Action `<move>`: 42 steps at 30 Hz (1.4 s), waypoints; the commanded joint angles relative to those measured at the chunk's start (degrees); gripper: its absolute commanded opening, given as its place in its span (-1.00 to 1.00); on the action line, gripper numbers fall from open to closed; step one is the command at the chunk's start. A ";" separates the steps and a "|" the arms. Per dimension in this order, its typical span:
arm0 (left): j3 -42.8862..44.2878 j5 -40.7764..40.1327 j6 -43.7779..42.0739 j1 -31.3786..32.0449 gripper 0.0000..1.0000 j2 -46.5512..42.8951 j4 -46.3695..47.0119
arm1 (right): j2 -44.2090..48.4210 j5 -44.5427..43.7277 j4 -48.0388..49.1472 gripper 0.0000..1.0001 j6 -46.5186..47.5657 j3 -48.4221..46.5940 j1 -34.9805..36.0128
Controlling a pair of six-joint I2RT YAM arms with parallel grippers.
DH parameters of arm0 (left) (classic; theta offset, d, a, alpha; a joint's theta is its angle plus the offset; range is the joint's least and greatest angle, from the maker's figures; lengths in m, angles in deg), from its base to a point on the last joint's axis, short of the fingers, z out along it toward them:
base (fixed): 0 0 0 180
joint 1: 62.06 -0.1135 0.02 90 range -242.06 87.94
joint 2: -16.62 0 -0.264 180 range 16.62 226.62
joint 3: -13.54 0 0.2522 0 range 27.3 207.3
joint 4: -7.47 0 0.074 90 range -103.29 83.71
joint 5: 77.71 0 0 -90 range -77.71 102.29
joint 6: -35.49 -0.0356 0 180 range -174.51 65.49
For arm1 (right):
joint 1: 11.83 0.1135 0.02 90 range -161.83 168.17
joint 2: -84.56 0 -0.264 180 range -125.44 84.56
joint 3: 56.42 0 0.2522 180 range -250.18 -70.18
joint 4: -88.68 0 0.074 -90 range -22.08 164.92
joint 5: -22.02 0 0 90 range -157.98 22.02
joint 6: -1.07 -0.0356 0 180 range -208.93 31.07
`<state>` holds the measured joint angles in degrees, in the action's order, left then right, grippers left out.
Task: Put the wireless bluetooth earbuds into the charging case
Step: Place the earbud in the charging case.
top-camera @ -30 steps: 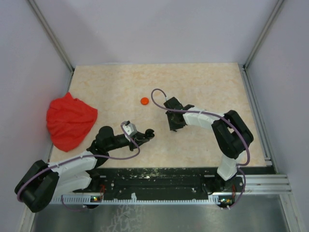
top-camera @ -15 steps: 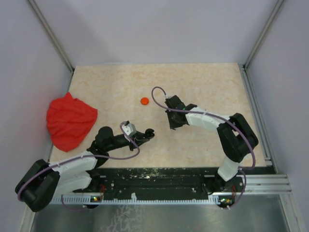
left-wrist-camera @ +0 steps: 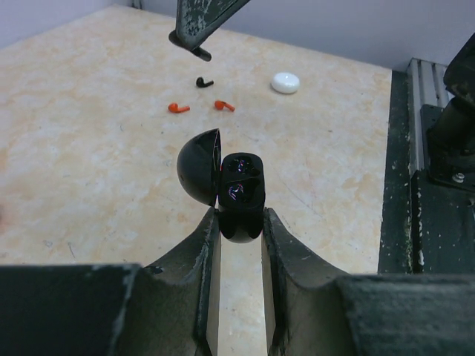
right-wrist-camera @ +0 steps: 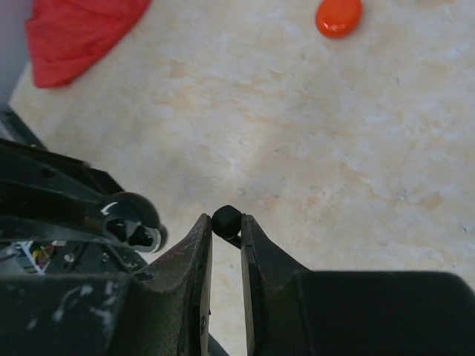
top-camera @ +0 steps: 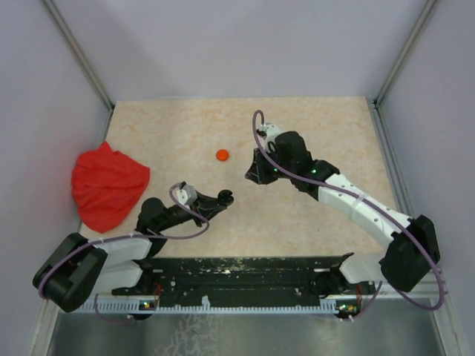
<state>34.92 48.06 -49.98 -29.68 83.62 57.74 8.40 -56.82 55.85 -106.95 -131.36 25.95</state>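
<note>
My left gripper [left-wrist-camera: 240,216] is shut on the black charging case [left-wrist-camera: 239,194], whose lid stands open to the left. My right gripper [right-wrist-camera: 225,222] is shut on a black earbud [right-wrist-camera: 227,218] and hangs above the table, just beyond the case [right-wrist-camera: 130,222]. From the left wrist view its fingers [left-wrist-camera: 194,26] come down from the top edge. On the table behind them lie a black earbud [left-wrist-camera: 203,81] and two orange-red earbuds [left-wrist-camera: 178,108] [left-wrist-camera: 224,105]. In the top view the left gripper [top-camera: 220,198] and right gripper [top-camera: 252,175] are close together.
A round orange disc [top-camera: 222,154] lies mid-table, also in the right wrist view as the orange disc [right-wrist-camera: 338,16]. A round white disc [left-wrist-camera: 285,82] sits near the loose earbuds. A crumpled red cloth [top-camera: 107,185] lies at the left edge. Black rails run along the near edge.
My right gripper closed on the black earbud and rose off the table, shifting forward and left. The left gripper with the case moved slightly up and left.
</note>
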 commanded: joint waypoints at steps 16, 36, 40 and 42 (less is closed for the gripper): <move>2.75 5.46 9.12 -0.83 -0.99 -0.71 20.32 | 11.28 22.92 25.92 -0.76 -7.11 5.03 8.57; 4.10 8.85 11.03 -0.82 -0.99 -1.50 24.24 | 8.98 22.08 27.12 -0.76 -6.46 7.53 10.18; 4.03 8.87 11.46 -0.83 -0.99 -1.70 25.09 | 8.46 22.17 27.22 -0.76 -6.59 7.62 10.32; 4.07 9.07 11.79 -0.83 -0.99 -1.66 25.48 | 8.25 22.22 27.56 -0.76 -6.67 7.71 10.31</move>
<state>37.78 56.23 -39.44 -30.32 82.92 78.35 17.30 -34.79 80.18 -113.66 -123.32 35.81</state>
